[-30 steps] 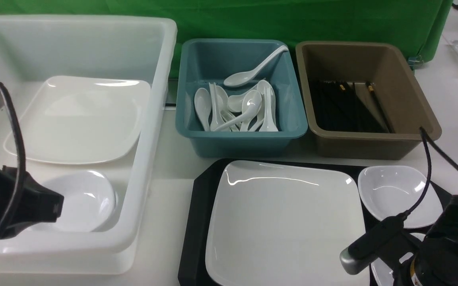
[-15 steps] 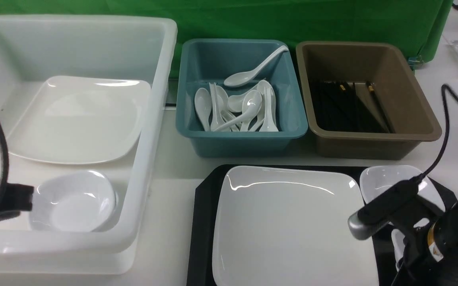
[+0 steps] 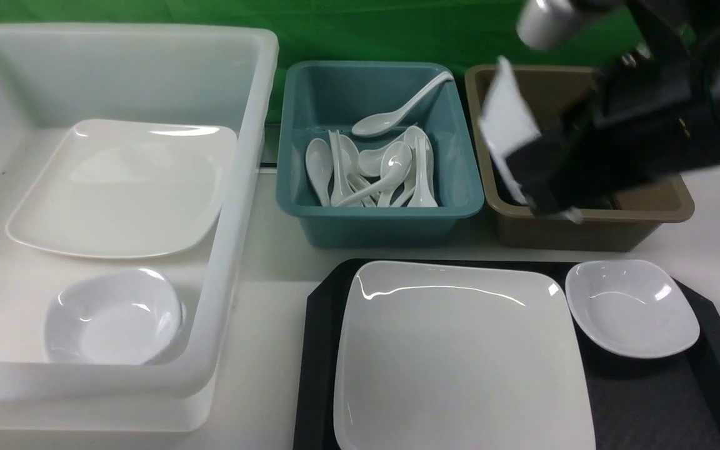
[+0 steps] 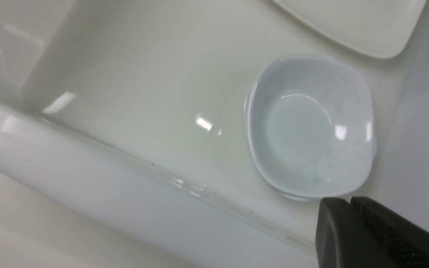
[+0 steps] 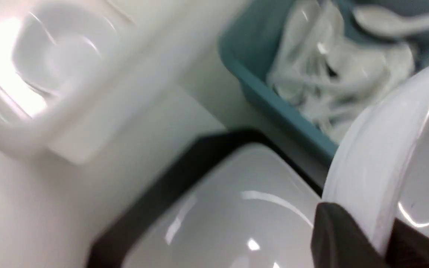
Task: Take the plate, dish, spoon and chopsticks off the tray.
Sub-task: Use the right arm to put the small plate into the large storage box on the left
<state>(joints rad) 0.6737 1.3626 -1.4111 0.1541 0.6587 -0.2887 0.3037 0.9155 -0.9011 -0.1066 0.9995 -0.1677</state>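
Dish [image 3: 507,122] is pinched at its rim by right gripper [image 5: 380,238], held aloft and tilted near brown bin [image 3: 585,231], at 1 o'clock from plate [image 3: 460,356] on tray [image 3: 319,350]. Left gripper [image 4: 343,210], fingers pressed together, hovers over white tub [image 4: 125,193].

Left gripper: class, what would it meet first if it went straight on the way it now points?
Probably the small white dish in the white tub, just ahead of the shut left gripper. Depth is unclear; it might touch the tub floor beside it instead.
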